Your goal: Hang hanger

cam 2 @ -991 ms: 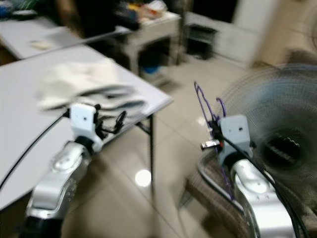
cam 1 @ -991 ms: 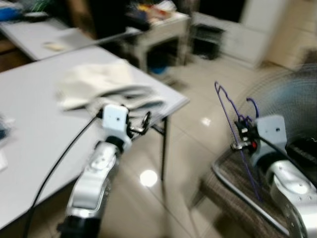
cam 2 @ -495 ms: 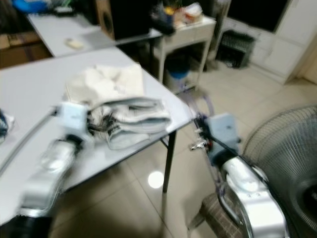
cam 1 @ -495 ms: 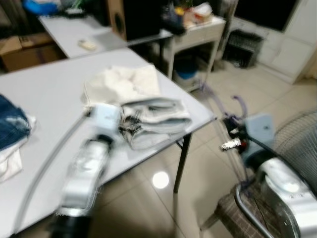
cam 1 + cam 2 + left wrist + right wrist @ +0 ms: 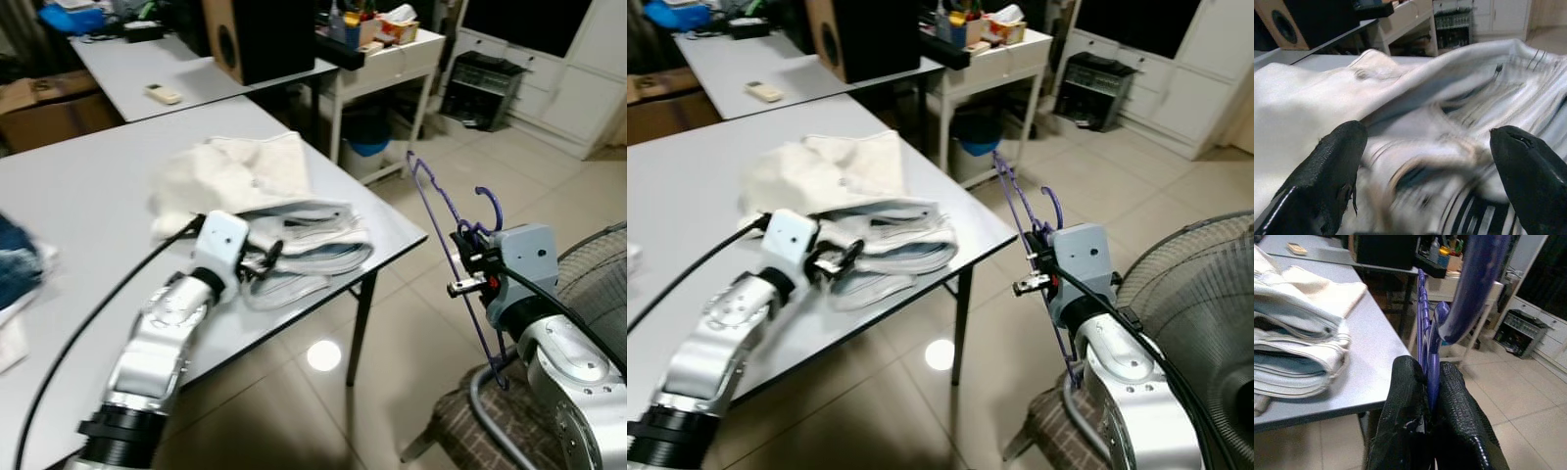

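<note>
Right, I'm holding the purple hanger [image 5: 446, 225] out past the table [image 5: 78, 186] corner, my right gripper [image 5: 1431, 396] pinching it tight just under the hook; it's looking light, thin and stiff, probably slick, so the neck seems the place to keep hold; my left gripper [image 5: 1425, 161] is hovering spread wide over the pale folded cloth [image 5: 304, 240] on the table; beside the table, a fan [image 5: 1190, 294] and a chair [image 5: 490, 431] are crowding my right side.
</note>
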### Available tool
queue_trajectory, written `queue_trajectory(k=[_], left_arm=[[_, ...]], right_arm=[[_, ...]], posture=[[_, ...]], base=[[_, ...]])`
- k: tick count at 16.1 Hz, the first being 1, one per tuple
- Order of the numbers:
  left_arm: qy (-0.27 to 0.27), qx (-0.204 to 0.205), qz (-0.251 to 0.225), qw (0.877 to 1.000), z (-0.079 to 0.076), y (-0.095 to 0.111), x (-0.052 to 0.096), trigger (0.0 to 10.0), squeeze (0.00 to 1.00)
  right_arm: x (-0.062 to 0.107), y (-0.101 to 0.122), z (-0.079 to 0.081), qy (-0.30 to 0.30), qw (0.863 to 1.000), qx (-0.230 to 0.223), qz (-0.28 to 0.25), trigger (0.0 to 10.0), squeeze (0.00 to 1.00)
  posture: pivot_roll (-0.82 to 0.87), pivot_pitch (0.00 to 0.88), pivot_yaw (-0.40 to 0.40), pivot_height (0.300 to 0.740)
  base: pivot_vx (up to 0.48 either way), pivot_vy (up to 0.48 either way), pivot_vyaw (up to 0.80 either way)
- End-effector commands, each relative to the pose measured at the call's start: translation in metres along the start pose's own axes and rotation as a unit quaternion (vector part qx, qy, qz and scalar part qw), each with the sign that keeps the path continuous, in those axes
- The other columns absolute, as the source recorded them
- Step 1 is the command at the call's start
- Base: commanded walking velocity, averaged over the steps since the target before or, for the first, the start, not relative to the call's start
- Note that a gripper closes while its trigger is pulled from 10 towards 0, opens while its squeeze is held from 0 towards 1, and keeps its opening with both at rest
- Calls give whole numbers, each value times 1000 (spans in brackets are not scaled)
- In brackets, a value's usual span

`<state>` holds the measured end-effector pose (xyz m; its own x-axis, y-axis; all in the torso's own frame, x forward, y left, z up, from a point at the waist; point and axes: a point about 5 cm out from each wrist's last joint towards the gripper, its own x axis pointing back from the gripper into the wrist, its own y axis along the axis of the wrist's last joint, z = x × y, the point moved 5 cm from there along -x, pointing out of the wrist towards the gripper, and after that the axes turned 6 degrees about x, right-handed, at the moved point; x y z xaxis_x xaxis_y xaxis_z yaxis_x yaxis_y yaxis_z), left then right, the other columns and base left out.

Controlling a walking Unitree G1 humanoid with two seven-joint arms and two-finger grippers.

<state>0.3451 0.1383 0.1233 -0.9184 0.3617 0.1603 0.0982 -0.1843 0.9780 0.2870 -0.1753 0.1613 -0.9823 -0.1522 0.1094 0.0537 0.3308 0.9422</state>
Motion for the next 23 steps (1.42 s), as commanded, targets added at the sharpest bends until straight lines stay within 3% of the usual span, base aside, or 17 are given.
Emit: queue_trajectory(k=[1,3,6,7,9,10,17,20,23], left_arm=[[-6,-11,-9,1000,2,8,-3,10000,0],[-20,-59,4,998,8,1,-2,10000,0],[-3,-87,27,996,20,-6,-2,10000,0],[1,-93,31,995,23,-7,-3,8863,0],[-1,-99,33,995,22,-10,-9,1216,0],[0,-100,35,994,23,-11,-10,0,0],[30,-87,51,994,35,-20,-12,0,0],[44,-52,50,996,34,-22,-18,0,0],[72,-41,74,994,39,-32,-20,0,0]], right_arm=[[0,7,-2,-5,1000,1,-14,10000,0],[-1,6,-1,-7,1000,-1,-15,10000,0],[-2,8,-1,-8,1000,-3,-17,10000,0],[-2,8,-1,-8,1000,-4,-19,10000,0],[-5,9,2,-4,1000,-4,-23,10000,0],[-5,9,3,-3,1000,-4,-25,10000,0],[-15,15,5,1,999,-4,-39,10000,0],[-17,15,4,1,999,-3,-42,10000,0],[-17,16,5,2,999,-3,-44,10000,0]], posture=[[-241,0,27,740],[-240,0,34,740],[-243,0,39,740],[-239,0,38,740],[-234,0,39,740],[-235,0,39,740],[-229,0,32,740],[-228,0,28,740],[-228,0,28,740]], base=[[0,0,0],[0,0,0],[0,0,0],[0,0,0],[0,0,0],[0,0,0],[0,0,0],[0,0,0],[0,0,0]])
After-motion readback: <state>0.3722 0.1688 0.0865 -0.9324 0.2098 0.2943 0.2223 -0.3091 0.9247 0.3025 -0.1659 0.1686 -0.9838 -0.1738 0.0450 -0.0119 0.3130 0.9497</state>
